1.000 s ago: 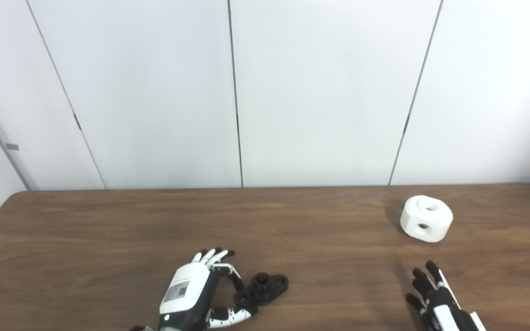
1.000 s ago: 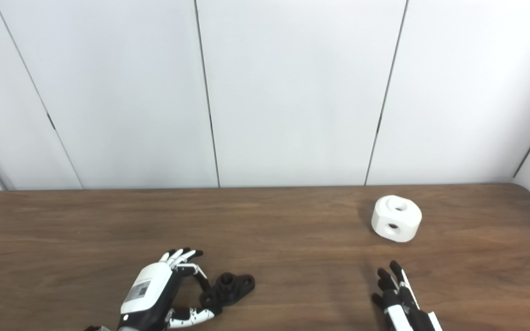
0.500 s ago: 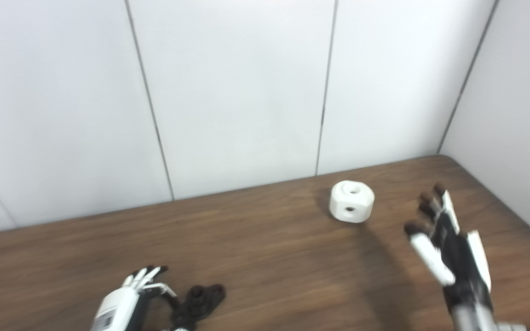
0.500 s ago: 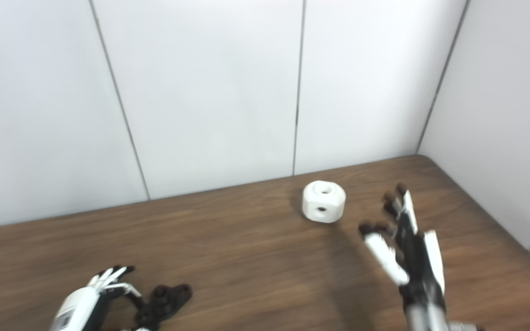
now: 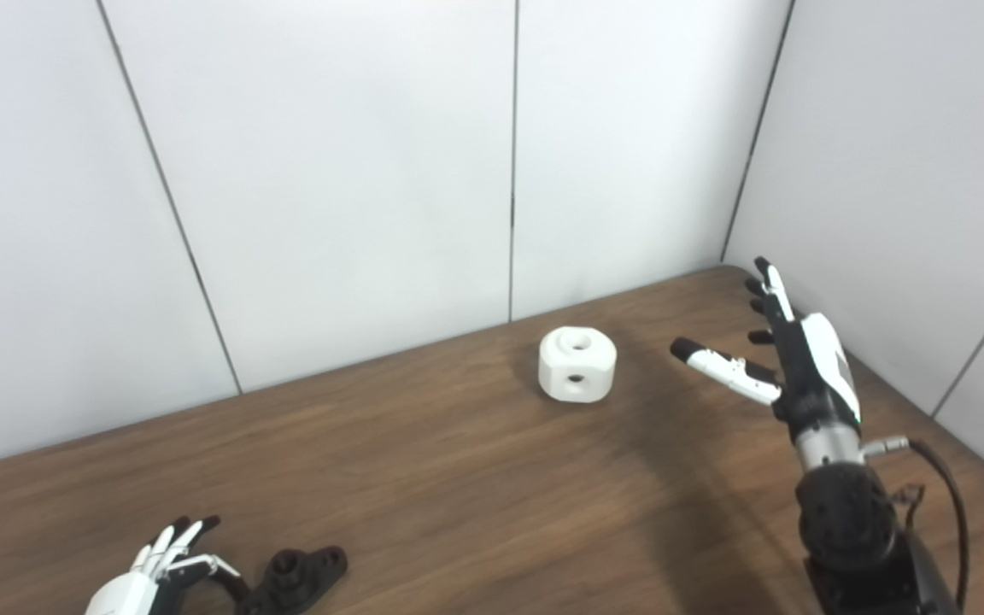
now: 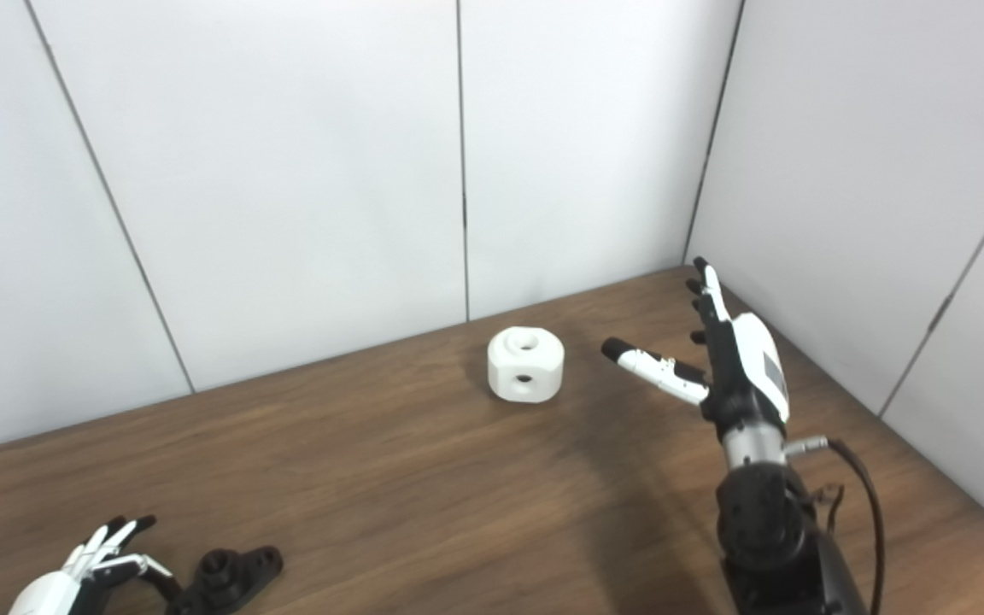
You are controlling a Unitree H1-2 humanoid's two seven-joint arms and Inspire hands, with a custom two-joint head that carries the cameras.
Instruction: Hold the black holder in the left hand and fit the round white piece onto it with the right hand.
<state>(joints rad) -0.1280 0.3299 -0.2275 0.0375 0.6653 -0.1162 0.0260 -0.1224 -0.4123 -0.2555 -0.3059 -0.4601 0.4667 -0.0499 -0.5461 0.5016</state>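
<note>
The right hand [image 5: 799,359] hung spread and empty beside the round white piece [image 5: 577,365]; it should straddle the flanks squarely. The left hand [image 5: 146,576] gripped the black holder's near end between thumb and index finger.

Two parts on the table [image 5: 475,478], well apart

Holder [image 5: 294,581] in left hand's fingers [image 5: 169,541]; round piece [image 5: 576,365] left of right hand's thumb [image 5: 718,365], apart.

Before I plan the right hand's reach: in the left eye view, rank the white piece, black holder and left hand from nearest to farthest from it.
1. White piece, just left of the right hand.
2. Black holder, bottom left.
3. Left hand, at the bottom left corner.
</note>
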